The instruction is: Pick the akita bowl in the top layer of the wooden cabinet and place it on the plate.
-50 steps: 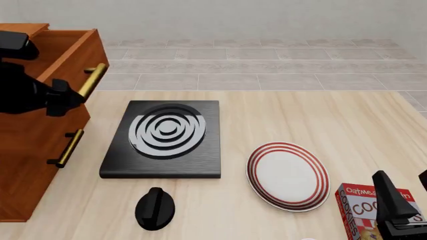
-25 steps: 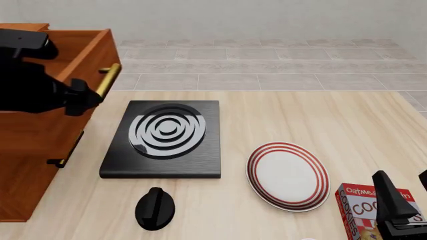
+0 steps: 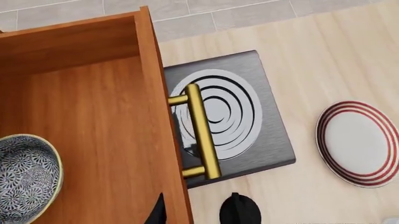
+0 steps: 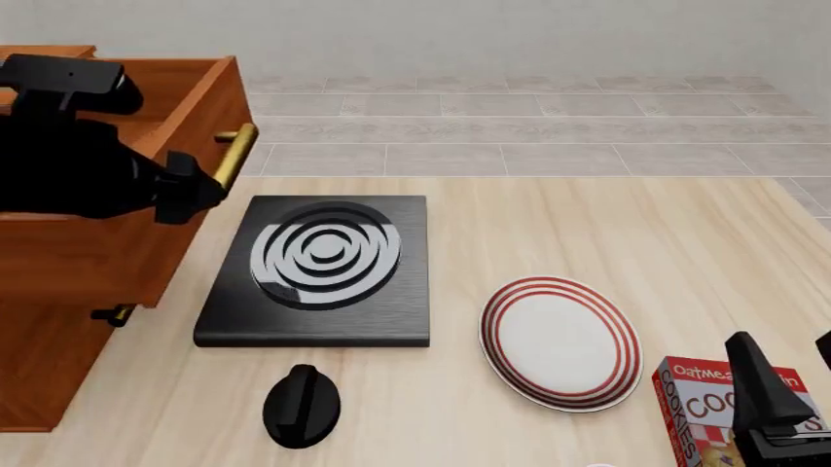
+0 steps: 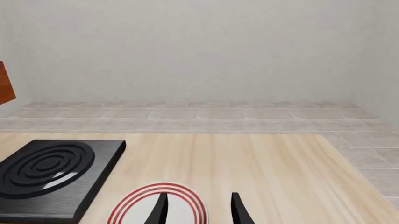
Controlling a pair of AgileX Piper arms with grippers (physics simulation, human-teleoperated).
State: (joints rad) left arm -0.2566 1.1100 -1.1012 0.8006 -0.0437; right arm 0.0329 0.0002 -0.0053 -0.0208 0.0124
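The wooden cabinet (image 4: 53, 331) stands at the table's left, its top layer (image 4: 117, 253) pulled out. In the left wrist view the akita bowl (image 3: 25, 179) sits on the drawer floor (image 3: 93, 116), well back from the brass handle (image 3: 201, 130). In the front view my left arm hides the bowl. My left gripper (image 4: 193, 193) is at the drawer's front wall. One finger (image 3: 159, 211) shows just inside that wall, set as wide as an open one. The red-ringed plate (image 4: 561, 341) lies front right. My right gripper (image 5: 199, 207) hovers open and empty near it.
A black slab with grey-white rings (image 4: 318, 268) lies between the cabinet and the plate. A black knob (image 4: 302, 404) sits in front of it. A cookie box (image 4: 707, 404) lies under my right gripper (image 4: 785, 352). The pulled-out drawer overhangs the slab's left edge.
The top drawer has slid further out to the right, and my left arm has moved with it. The right arm has not moved.
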